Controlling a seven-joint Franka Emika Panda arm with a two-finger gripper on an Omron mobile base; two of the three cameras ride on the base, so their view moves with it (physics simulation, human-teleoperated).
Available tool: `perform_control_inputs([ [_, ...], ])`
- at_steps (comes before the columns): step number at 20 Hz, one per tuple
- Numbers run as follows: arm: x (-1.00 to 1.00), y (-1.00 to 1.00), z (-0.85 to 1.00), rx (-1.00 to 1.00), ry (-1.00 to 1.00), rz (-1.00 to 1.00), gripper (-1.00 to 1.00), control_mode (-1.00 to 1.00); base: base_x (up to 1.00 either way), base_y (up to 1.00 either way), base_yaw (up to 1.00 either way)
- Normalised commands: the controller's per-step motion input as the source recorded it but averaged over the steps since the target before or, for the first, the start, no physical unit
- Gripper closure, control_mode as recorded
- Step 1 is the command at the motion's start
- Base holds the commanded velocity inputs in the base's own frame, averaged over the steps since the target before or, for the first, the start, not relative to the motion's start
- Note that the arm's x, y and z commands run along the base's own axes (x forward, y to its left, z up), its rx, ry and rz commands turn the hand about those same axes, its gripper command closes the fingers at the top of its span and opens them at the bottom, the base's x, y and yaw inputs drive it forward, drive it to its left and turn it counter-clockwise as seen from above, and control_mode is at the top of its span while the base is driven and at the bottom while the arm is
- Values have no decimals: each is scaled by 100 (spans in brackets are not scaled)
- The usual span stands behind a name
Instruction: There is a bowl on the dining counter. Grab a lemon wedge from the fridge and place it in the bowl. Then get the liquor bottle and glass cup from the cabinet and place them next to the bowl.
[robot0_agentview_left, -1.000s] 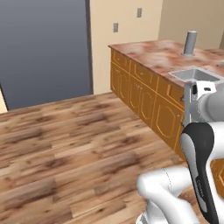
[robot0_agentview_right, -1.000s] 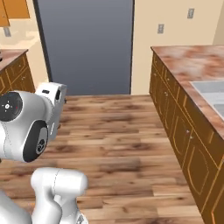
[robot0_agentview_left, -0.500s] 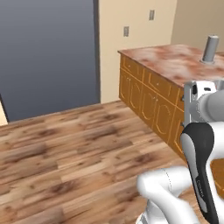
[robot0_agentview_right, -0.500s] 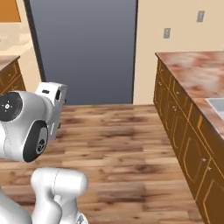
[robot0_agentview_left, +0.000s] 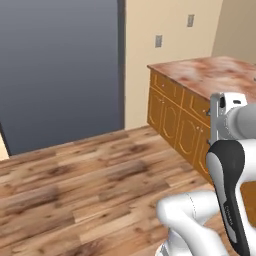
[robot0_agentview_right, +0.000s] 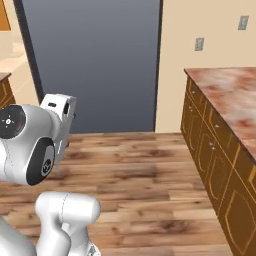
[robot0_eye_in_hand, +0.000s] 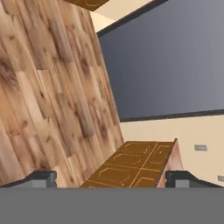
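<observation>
A door, a large flat dark grey front, stands across the wooden floor (robot0_agentview_left: 75, 185) from the robot, in the beige wall (robot0_agentview_right: 200, 75). In the right base view the same grey front (robot0_agentview_right: 92, 60) stands beside a stretch of wall that carries two small outlet plates (robot0_agentview_right: 199, 44). To the right of it runs a counter (robot0_agentview_left: 210, 75) with a reddish marble top and brown wooden cabinet doors (robot0_agentview_right: 210, 160) below. The gripper (robot0_eye_in_hand: 112, 178) is seen in the hand view with its two dark fingertips (robot0_eye_in_hand: 41, 177) standing far apart and nothing between them. That view is rolled, so the floor planks run up the left side and the grey door lies at the upper right. The white arm (robot0_agentview_right: 35, 145) is folded close to the base, well apart from the door.
</observation>
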Motion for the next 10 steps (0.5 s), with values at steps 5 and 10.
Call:
perform_control_inputs([
  [5, 0, 0, 0, 0, 0, 0, -100, 100, 100, 3, 0],
  [10, 0, 0, 0, 0, 0, 0, -100, 100, 100, 7, 0],
])
